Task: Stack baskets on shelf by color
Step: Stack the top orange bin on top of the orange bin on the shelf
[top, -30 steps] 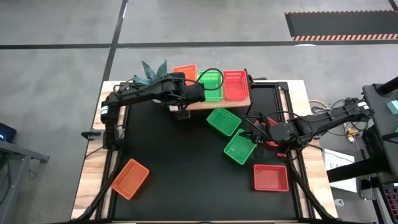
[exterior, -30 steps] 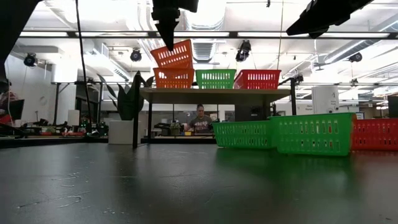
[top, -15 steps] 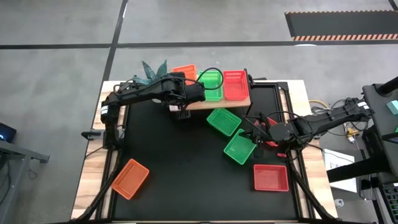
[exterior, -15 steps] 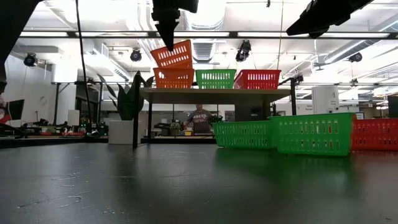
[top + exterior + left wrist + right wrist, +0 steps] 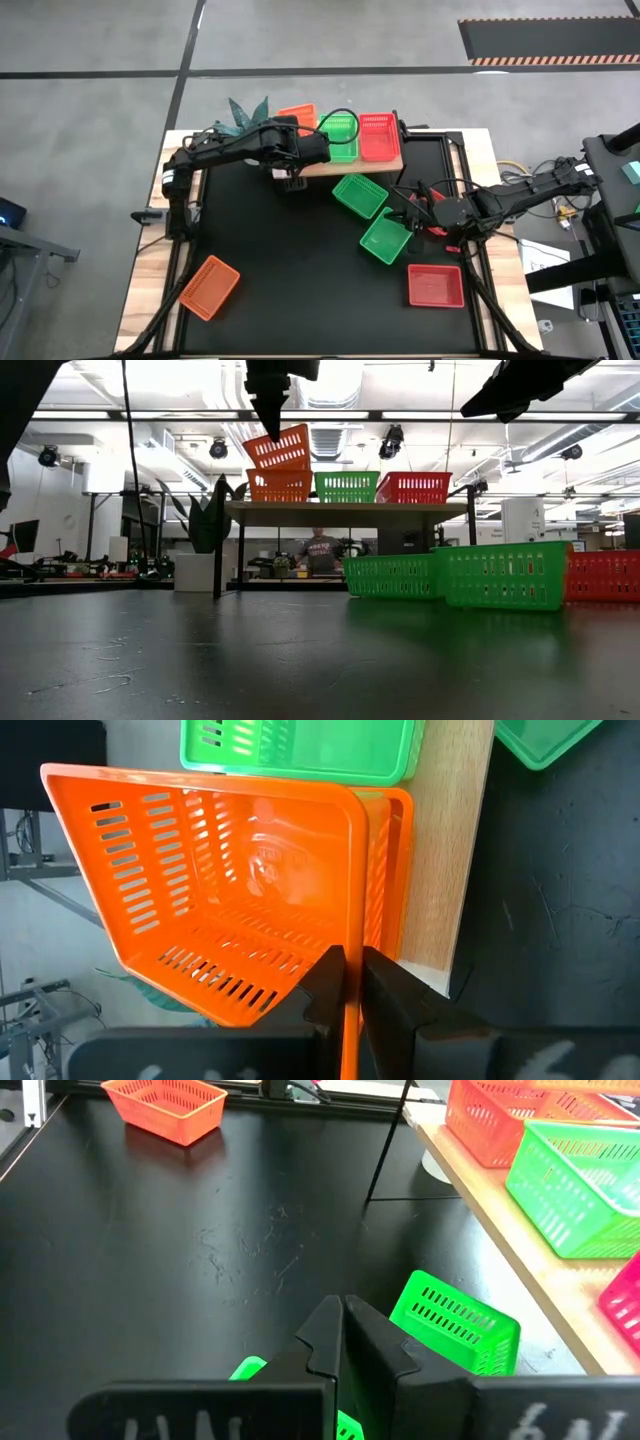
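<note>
Fingers of the left gripper [image 5: 348,982] stay clamped on the rim of a tilted orange basket [image 5: 240,890], held just above another orange basket [image 5: 279,485] on the shelf [image 5: 385,163]; nothing about it has shifted in the last second. Beside that stack on the shelf sit a green basket [image 5: 339,137] and a red basket [image 5: 379,136]. The right gripper [image 5: 342,1342] is shut and empty above a green basket near the shelf [image 5: 385,236], unmoved. Behind the shelf, a person [image 5: 319,550] has drifted slightly.
</note>
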`<state>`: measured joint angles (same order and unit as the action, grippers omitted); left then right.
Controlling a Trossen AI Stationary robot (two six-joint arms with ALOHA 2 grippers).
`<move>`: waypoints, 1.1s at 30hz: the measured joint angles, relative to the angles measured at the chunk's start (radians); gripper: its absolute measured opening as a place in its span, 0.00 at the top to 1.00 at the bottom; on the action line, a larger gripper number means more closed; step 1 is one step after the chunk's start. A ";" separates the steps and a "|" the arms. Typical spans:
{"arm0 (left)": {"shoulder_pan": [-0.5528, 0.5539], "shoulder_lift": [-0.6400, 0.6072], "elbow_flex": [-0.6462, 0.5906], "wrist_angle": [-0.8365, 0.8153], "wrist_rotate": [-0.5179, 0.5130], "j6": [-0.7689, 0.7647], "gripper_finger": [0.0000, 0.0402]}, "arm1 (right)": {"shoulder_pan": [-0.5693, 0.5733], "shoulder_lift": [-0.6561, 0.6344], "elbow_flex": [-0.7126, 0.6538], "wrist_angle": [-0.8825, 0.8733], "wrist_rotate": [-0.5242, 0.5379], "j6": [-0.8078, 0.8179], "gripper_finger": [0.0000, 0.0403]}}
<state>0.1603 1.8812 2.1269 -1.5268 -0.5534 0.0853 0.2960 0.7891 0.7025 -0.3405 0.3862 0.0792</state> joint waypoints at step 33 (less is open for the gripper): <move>0.030 0.000 0.000 0.000 0.052 0.007 0.97 | 0.000 0.000 0.000 -0.001 0.000 0.016 0.98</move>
<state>0.1900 1.8816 2.1265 -1.5269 -0.5013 0.0924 0.2958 0.7891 0.7025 -0.3416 0.3862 0.0955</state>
